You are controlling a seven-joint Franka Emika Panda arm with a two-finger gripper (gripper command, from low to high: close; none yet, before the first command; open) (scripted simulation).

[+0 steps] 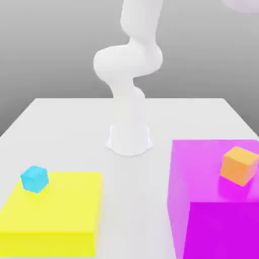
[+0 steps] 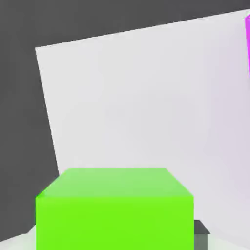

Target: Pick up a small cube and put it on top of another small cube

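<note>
End effector [image 2: 115, 239] closed on the green cube [image 2: 115, 219], gripped above the tabletop [image 2: 132, 107], one flat face squarely toward the hand camera. Orange cube [image 1: 239, 166] rests on the magenta block [image 1: 217, 202], exterior view's right, turned askew to the block's edges; neither cube has a long axis.

Plain green is shown by the small cube [image 2: 115, 222], plain orange by another small cube [image 1: 240, 166]; the counter [image 1: 136, 195] is coloured white.

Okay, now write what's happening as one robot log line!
gripper: shut on green cube | orange cube: on magenta block | stacking: not yet
</note>
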